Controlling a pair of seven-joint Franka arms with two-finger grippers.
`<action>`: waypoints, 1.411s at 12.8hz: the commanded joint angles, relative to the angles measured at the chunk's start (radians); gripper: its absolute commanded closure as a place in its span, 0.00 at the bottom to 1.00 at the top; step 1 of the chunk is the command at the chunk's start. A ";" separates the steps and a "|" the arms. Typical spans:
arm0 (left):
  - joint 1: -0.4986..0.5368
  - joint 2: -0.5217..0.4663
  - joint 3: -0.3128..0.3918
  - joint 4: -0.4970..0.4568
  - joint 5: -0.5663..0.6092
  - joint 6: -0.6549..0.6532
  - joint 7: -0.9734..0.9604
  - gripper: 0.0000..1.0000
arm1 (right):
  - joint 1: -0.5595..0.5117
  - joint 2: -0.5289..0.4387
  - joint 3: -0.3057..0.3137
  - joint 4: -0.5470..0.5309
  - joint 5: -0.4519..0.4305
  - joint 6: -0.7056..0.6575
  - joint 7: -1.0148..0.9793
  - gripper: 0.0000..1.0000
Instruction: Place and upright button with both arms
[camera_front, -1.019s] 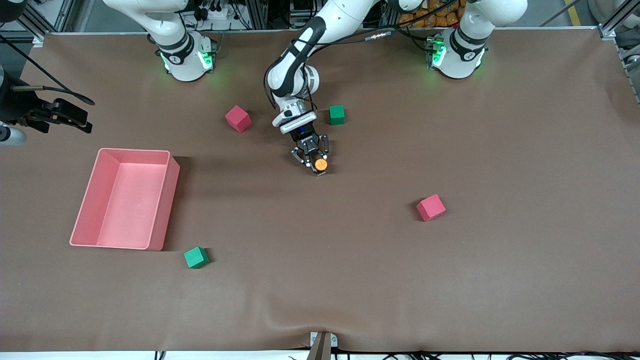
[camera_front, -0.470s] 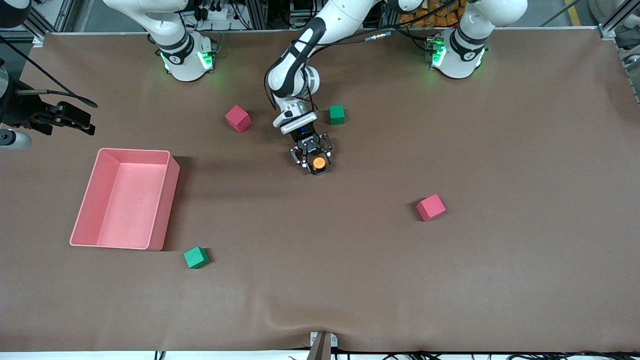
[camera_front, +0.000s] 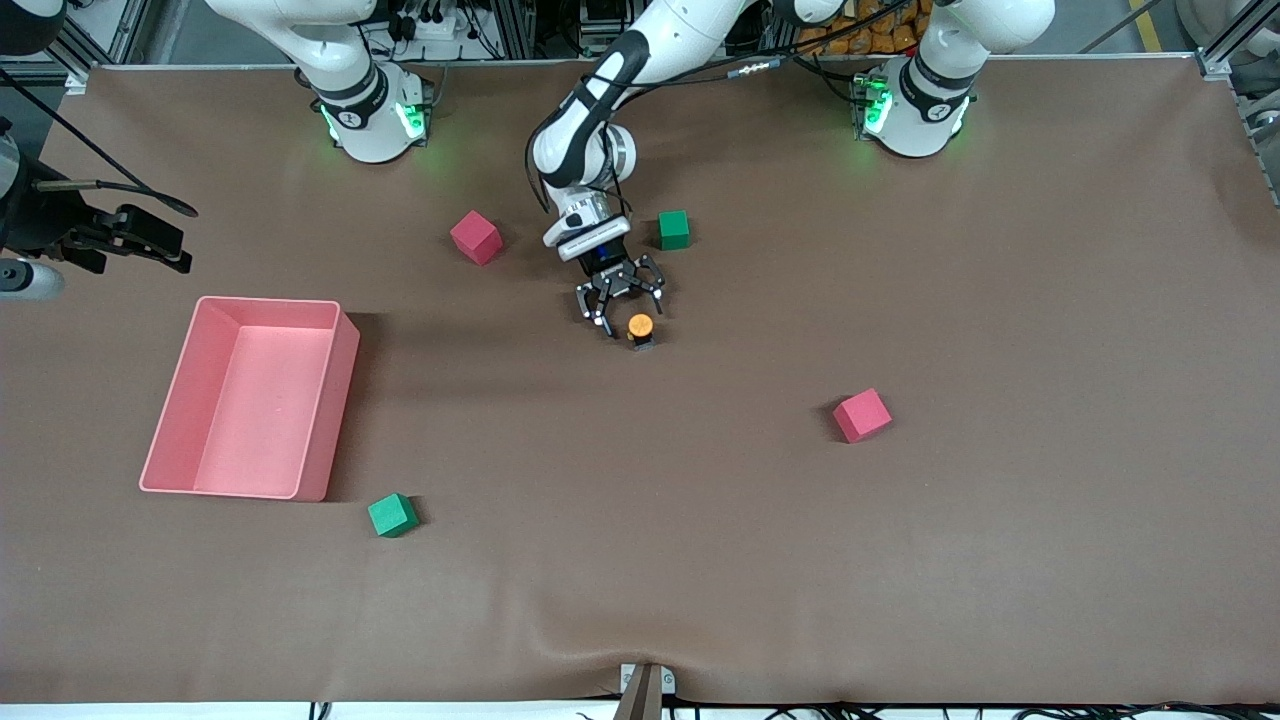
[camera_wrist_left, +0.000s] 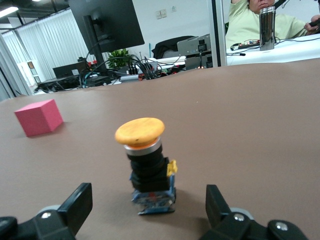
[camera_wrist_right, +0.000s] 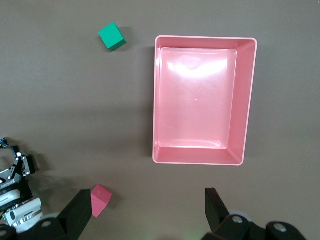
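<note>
left gripper (camera_front: 621, 313) wide open, empty, just beside upright button (camera_front: 640, 328). right gripper (camera_wrist_right: 145, 212) open, empty, waiting over tray (camera_wrist_right: 200, 156).

Right wrist view: pink bin (camera_wrist_right: 200, 156) upper right of frame, green cube (camera_wrist_right: 111, 36) upper left, red cube (camera_wrist_right: 99, 200) lower left; right gripper (camera_wrist_right: 145, 212) fingers spread along bottom edge.
</note>
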 joint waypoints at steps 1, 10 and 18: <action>-0.003 -0.092 -0.025 -0.083 0.008 -0.022 0.021 0.00 | -0.007 0.000 0.004 0.010 -0.011 -0.003 -0.005 0.00; 0.052 -0.388 -0.053 -0.141 -0.212 0.020 0.242 0.00 | -0.006 0.001 0.004 0.008 -0.011 -0.017 -0.006 0.00; 0.337 -0.753 -0.051 -0.157 -0.661 0.070 0.835 0.00 | -0.009 0.000 0.003 0.010 -0.012 -0.039 -0.006 0.00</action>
